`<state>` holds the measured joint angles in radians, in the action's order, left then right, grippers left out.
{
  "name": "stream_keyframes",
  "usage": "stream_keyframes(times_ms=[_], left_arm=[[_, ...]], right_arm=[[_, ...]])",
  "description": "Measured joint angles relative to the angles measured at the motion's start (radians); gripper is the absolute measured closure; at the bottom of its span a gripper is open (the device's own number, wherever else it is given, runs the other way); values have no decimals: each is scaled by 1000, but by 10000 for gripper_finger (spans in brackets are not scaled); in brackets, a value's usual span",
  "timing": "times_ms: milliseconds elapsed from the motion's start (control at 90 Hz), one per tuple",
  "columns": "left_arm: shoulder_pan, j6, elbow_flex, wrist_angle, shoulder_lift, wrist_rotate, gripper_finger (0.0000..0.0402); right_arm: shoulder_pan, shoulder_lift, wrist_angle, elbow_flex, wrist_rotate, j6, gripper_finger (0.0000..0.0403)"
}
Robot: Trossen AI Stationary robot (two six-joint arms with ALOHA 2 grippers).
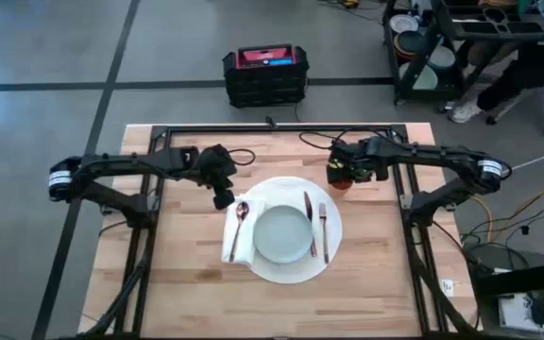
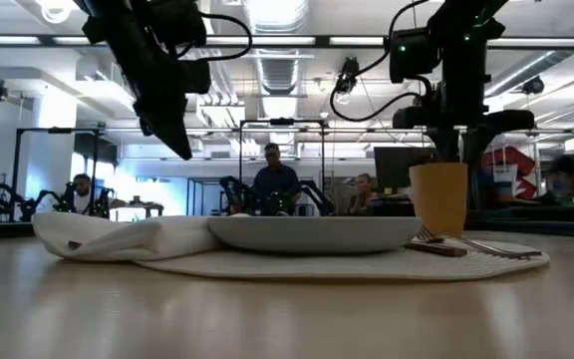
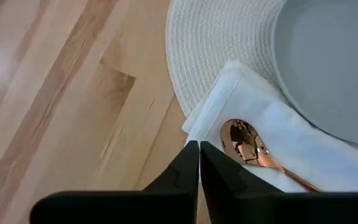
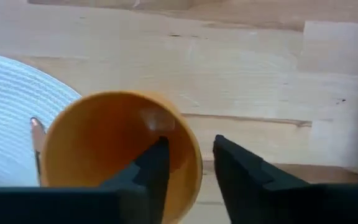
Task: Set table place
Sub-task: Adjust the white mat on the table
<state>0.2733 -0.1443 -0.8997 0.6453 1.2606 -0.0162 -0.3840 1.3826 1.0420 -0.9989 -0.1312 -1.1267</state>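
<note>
Round white mat (image 1: 289, 269) is laid at table (image 1: 187, 293) centre w/ grey-green plate (image 1: 282, 233) on it. Napkin (image 1: 237, 244) w/ copper spoon (image 1: 240, 219) is seen at plate's left; knife (image 1: 308, 209) & fork (image 1: 324, 230) at right. Left gripper (image 1: 223, 199), fingers pressed together, is held above napkin's far end. Farther right, orange cup (image 4: 114, 146) rim is between right gripper's open fingers at mat's far-right edge.
</note>
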Motion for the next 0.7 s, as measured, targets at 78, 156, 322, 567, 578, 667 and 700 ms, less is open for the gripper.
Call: stream_keyframes(times_ms=[78,156,322,567,578,667,700], left_arm=[[0,1,0,0,0,0,402],[0,3,0,0,0,0,402],[0,4,0,0,0,0,402],[0,46,0,-2,0,0,402],[0,51,0,-4,0,0,402],[0,100,0,-30,0,-1,402],[0,129,0,-52,0,-2,402]], right_arm=[[0,-15,2,-5,-12,0,270],[0,-33,2,-21,-41,0,258],[0,-48,62,-81,-109,4,247],[0,-48,217,-237,-257,15,261],[0,-49,221,-248,-267,15,262],[0,-53,254,-341,-342,27,273],[0,-56,257,-380,-365,50,278]])
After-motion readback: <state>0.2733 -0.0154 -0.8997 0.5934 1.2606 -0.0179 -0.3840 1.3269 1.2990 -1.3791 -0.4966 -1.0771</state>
